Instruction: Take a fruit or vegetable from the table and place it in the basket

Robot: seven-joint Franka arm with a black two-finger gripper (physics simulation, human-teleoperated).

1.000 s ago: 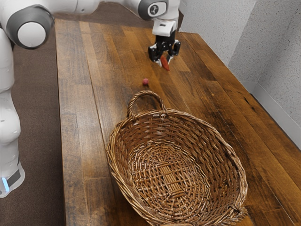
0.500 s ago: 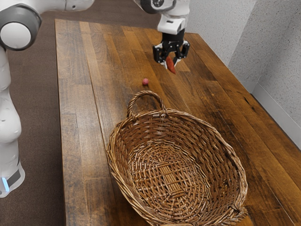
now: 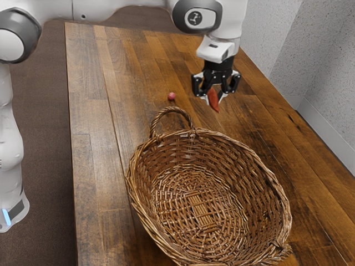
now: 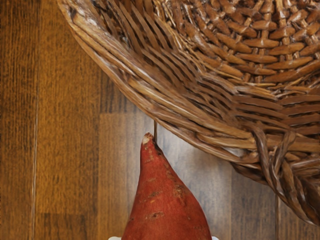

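Looks like the gripper has the sweet potato pinched thin-end-down beyond the basket's far rim, probably for a clean drop.

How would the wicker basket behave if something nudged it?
The wicker basket is probably light for its size, being open-woven. Its thick, braided rim suggests a fairly stiff body with slight give. With such a broad woven base, it would likely slide rather than tip.
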